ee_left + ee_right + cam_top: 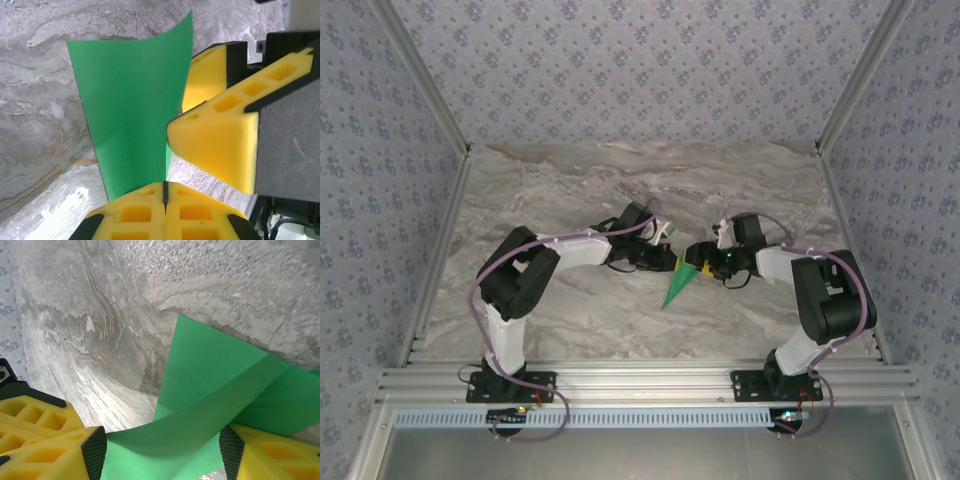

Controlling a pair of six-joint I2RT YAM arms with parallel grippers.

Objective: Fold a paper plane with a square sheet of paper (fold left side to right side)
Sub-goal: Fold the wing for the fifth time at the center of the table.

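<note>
The left gripper point(164, 192) clamps the green paper plane point(130, 110); the right gripper point(162, 454) stands open astride it.

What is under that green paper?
The grey marbled table lies under the green paper, which the left claw pinches at one edge. The patch directly beneath the sheet is covered.

Plain bright green paper point(130, 100). Yellow-and-black left gripper point(164, 192) and right gripper point(161, 452). Grey-white marbled counter point(620, 180). Pale lilac walls point(640, 60) with small floral print. Black-and-white arms point(575, 250).

paper plane point(678, 290) at table point(620, 180) centre
</note>
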